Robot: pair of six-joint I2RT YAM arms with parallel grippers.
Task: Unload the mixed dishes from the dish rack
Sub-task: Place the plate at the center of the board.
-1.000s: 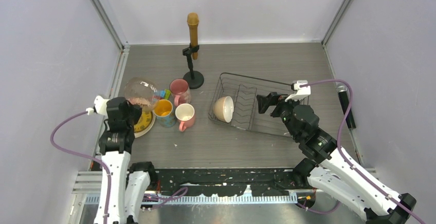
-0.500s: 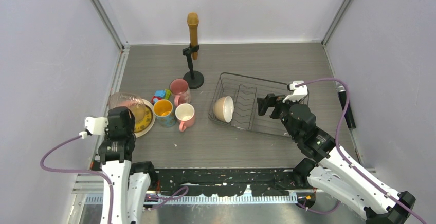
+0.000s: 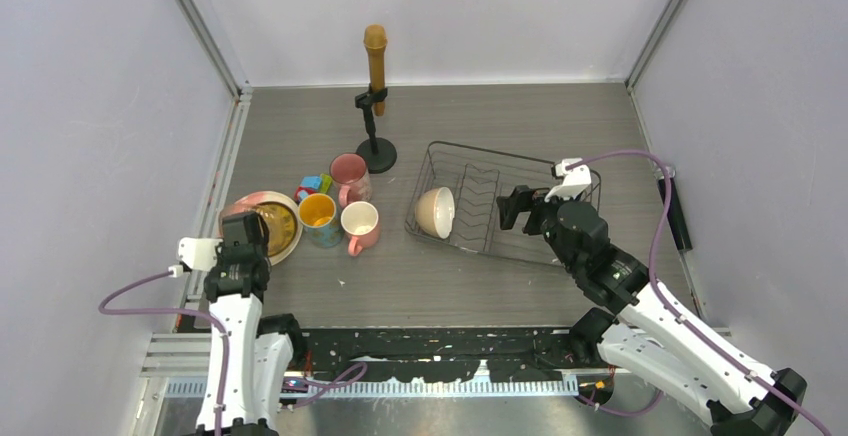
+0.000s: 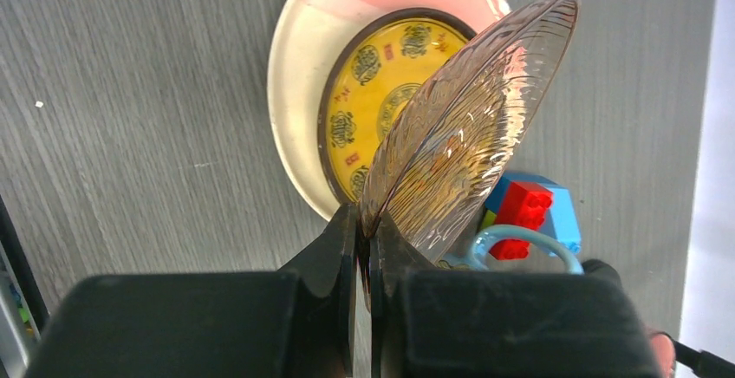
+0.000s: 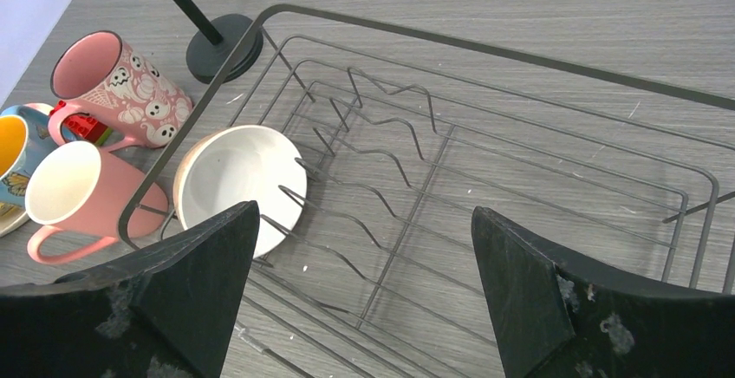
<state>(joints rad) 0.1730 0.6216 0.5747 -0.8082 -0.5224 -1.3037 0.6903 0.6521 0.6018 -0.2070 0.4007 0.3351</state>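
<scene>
Clamping glass bowl, left pincer; three mugs, two plates, one cream bowl.

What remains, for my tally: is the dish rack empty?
Not empty: one cream bowl leans on edge against prongs inside the dish rack.

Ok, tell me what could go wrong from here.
1. The left gripper pinches the glass bowl by its rim only; it may slip or drop hard onto the yellow plate.
2. The open right gripper, reaching for the cream bowl, could snag the dish rack prongs.
</scene>
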